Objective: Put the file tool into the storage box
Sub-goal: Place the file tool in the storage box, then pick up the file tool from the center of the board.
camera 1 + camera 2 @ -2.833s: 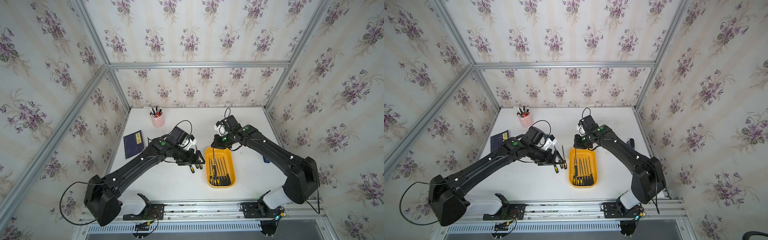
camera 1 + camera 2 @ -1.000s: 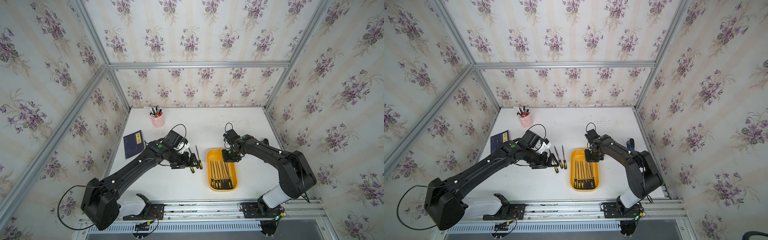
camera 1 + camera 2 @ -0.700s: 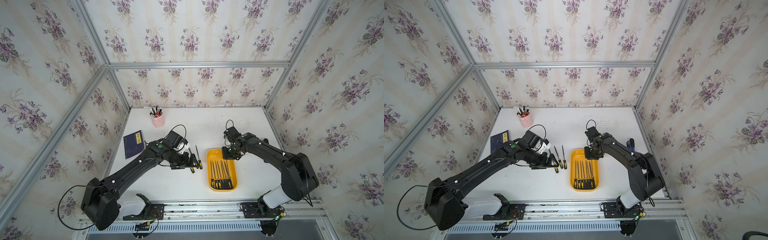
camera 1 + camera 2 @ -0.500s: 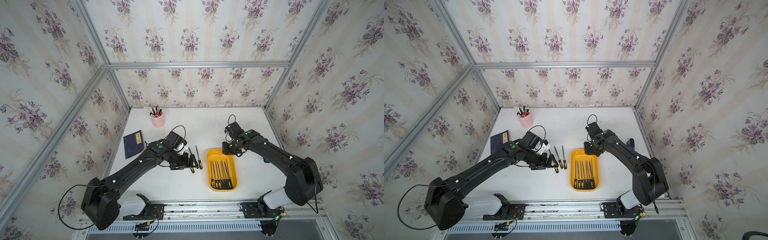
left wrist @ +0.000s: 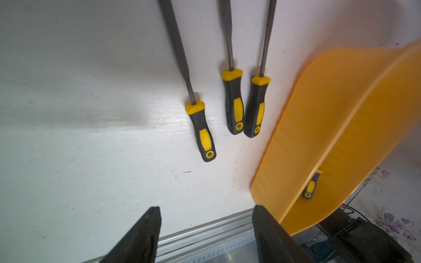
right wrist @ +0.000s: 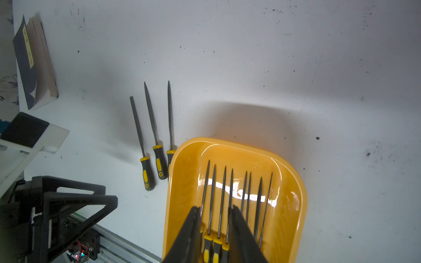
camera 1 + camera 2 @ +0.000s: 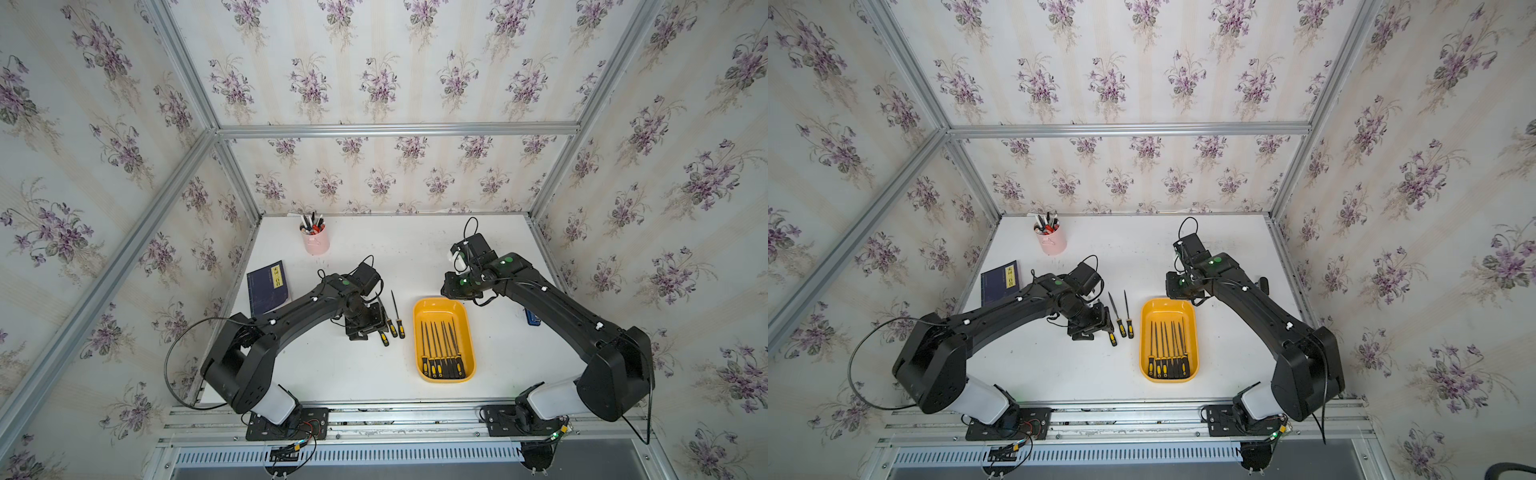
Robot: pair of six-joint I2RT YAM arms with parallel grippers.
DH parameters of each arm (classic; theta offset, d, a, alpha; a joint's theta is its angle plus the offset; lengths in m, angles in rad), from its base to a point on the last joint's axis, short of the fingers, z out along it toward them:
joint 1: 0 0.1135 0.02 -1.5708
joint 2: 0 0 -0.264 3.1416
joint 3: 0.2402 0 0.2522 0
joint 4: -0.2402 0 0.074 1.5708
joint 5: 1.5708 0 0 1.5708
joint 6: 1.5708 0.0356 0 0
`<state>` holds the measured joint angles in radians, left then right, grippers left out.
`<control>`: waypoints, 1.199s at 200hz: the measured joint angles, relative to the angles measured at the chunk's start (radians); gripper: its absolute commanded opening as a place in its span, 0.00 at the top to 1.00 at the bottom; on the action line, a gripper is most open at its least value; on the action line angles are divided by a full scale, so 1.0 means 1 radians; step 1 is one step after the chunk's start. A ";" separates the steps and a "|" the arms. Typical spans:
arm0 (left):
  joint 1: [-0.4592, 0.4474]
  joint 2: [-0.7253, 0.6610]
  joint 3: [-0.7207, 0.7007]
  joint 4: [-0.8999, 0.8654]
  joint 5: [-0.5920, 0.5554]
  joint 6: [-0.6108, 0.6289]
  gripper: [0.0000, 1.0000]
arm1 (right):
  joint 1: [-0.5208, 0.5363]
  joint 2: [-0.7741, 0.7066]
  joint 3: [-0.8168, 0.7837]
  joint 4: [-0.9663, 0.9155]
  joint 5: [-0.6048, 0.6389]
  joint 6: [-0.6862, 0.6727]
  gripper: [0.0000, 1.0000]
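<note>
Top view: three loose files [image 7: 392, 327] lie on the table [image 7: 415, 249] just beside the storage box [image 7: 436, 309], more files [image 7: 443, 347] inside it — left wrist: my left gripper [image 5: 206, 208] has its jaws apart, empty, near the loose handles — right wrist: my right gripper [image 6: 215, 207] is slightly apart, empty, over the box.

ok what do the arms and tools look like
The left arm and right arm are black jointed links with white base segments, green dots near the wrists and loose black cables. The left tool and right tool each have two black wedge-shaped fingers.

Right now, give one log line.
left claw: open; right claw: open; shallow orange-yellow plastic tray: holds files; three yellow-handled steel files: loose beside it
</note>
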<state>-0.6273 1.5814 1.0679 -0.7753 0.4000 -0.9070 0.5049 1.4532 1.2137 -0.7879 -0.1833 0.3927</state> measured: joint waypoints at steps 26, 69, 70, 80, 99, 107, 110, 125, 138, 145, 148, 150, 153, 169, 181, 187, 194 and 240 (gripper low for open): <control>-0.025 0.050 0.007 0.007 -0.034 -0.045 0.39 | 0.000 -0.004 0.000 -0.003 -0.008 0.000 0.73; -0.036 0.085 -0.001 0.023 -0.066 -0.094 0.39 | 0.000 -0.008 -0.004 -0.004 -0.012 -0.004 0.73; -0.037 0.086 0.000 0.024 -0.067 -0.095 0.39 | 0.000 -0.008 -0.004 -0.004 -0.012 -0.004 0.73; -0.041 0.093 0.000 0.029 -0.070 -0.101 0.39 | 0.000 -0.007 -0.004 -0.005 -0.012 -0.008 0.73; -0.047 0.100 0.008 0.032 -0.082 -0.115 0.39 | 0.000 -0.003 -0.004 -0.009 -0.012 -0.016 0.73; -0.050 0.107 0.014 0.034 -0.082 -0.118 0.40 | 0.000 -0.001 -0.004 -0.010 -0.012 -0.023 0.73; -0.052 0.111 0.018 0.034 -0.082 -0.119 0.41 | 0.000 0.000 -0.004 -0.010 -0.012 -0.023 0.73; -0.058 0.130 0.030 0.035 -0.089 -0.124 0.43 | 0.000 0.004 -0.005 -0.010 -0.013 -0.027 0.73; -0.063 0.145 0.035 0.035 -0.092 -0.127 0.46 | 0.000 0.007 -0.006 -0.011 -0.013 -0.029 0.73; -0.067 0.154 0.037 0.035 -0.093 -0.130 0.49 | 0.000 0.008 -0.008 -0.011 -0.013 -0.031 0.73; -0.068 0.158 0.038 0.035 -0.093 -0.132 0.50 | 0.000 0.008 -0.009 -0.011 -0.013 -0.031 0.73; -0.069 0.160 0.039 0.035 -0.093 -0.133 0.50 | 0.000 0.008 -0.010 -0.011 -0.013 -0.032 0.73; -0.071 0.165 0.039 0.035 -0.093 -0.133 0.50 | 0.000 0.008 -0.011 -0.011 -0.013 -0.033 0.73; -0.080 0.185 0.043 0.034 -0.094 -0.133 0.54 | 0.000 0.008 -0.014 -0.013 -0.012 -0.035 0.73; -0.087 0.198 0.043 0.035 -0.094 -0.138 0.60 | 0.000 0.008 -0.015 -0.013 -0.012 -0.038 0.74; -0.087 0.205 0.042 0.035 -0.094 -0.139 0.64 | 0.000 0.008 -0.018 -0.012 -0.012 -0.040 0.74; -0.089 0.211 0.040 0.036 -0.094 -0.139 0.68 | 0.000 0.008 -0.020 -0.013 -0.012 -0.047 0.74; -0.090 0.217 0.024 0.034 -0.109 -0.127 0.82 | 0.000 0.008 -0.033 -0.009 -0.011 -0.053 0.74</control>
<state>-0.7170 1.7985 1.0916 -0.7414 0.2905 -1.0336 0.5049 1.4609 1.1809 -0.7971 -0.1947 0.3397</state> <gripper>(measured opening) 0.200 0.261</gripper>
